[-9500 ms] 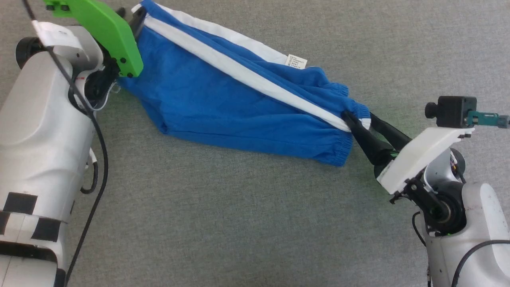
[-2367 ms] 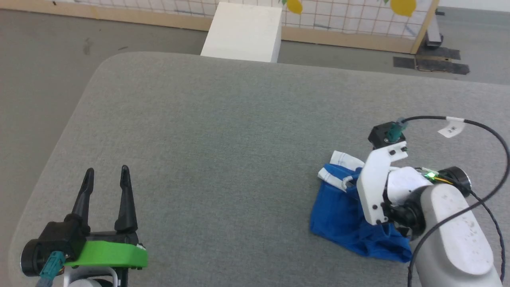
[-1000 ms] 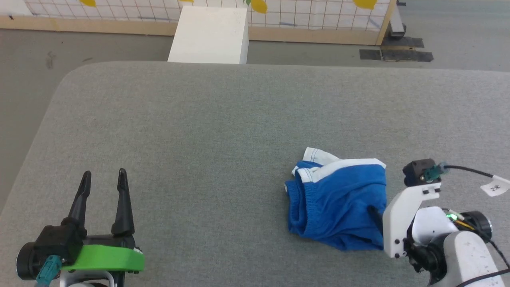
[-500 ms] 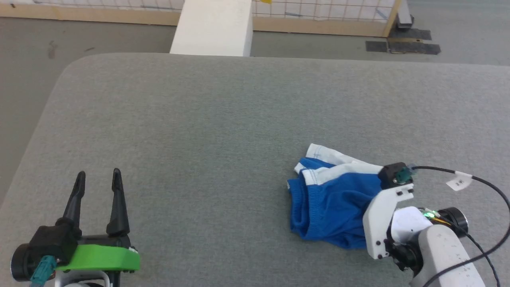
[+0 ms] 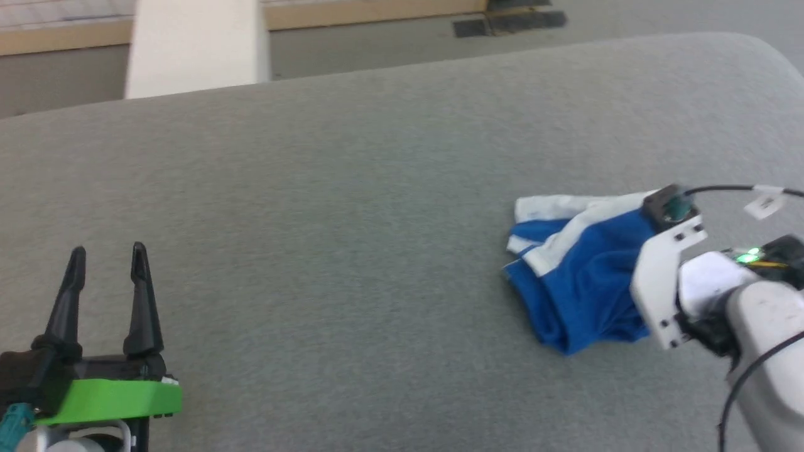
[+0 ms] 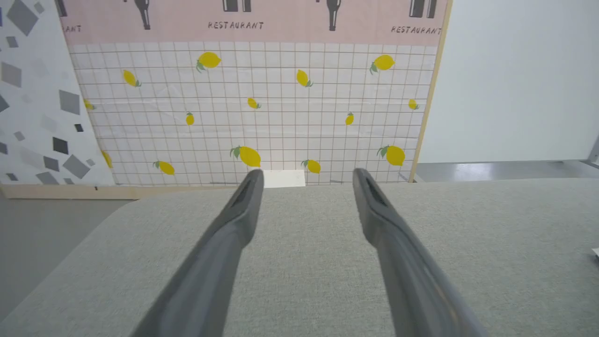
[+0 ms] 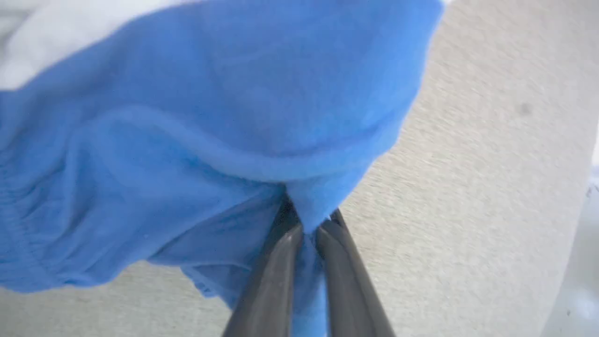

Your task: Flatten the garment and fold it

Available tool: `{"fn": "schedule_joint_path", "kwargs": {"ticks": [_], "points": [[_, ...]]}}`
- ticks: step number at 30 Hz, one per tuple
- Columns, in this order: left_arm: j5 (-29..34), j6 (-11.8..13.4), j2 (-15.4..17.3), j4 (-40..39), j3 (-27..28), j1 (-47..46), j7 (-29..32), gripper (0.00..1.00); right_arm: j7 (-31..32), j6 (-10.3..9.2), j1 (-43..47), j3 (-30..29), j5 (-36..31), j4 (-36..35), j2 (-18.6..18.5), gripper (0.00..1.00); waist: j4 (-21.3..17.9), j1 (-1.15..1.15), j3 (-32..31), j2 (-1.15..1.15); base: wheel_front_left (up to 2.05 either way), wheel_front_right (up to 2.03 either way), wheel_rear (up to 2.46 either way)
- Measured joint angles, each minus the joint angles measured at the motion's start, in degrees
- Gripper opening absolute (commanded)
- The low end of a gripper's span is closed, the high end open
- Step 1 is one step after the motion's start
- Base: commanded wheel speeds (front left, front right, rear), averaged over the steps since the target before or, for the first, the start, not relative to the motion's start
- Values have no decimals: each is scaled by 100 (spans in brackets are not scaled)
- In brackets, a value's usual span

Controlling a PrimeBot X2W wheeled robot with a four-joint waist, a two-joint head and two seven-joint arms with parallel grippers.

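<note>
The garment [image 7: 187, 140] (bunched, blue) is clamped by the right gripper [image 7: 309, 223]. The left gripper [image 5: 105, 254] is held apart.

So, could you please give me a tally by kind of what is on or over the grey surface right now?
Garments: 1, the blue and white garment, bunched on the grey surface.
Grippers: 2, the left gripper, open and holding nothing, and the right gripper, shut on a fold of the garment.
Total: 3
</note>
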Motion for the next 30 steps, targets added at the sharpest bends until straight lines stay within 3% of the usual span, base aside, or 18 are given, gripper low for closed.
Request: {"fn": "schedule_joint_path", "kwargs": {"ticks": [4,11,25,26,27,30], "points": [[-80,0,215,-172,-48,-117,0,100,148,0,-175,-314,-18,-46,-307,0,-317,0,299,0,0,0,0],[-211,0,673,-361,-146,-330,0,100,327,0,-243,-1303,-447,-183,-313,0,-577,0,982,0,0,0,0],[-434,0,1128,-503,35,-454,1,100,177,0,-270,-3688,-1740,-713,-35,0,-227,1,2179,0,0,0,0],[-444,0,1150,-503,55,-455,0,100,113,0,-289,-3798,-1822,-745,-34,40,-191,1,2231,0,0,0,0],[-453,0,1163,-504,66,-454,1,100,53,0,-323,-3919,-1891,-765,-29,100,-159,1,2277,0,0,0,0],[-461,0,1171,-501,110,-453,1,100,-215,0,-399,-4070,-2073,-820,-35,100,-93,1,2359,0,0,0,0]]}}
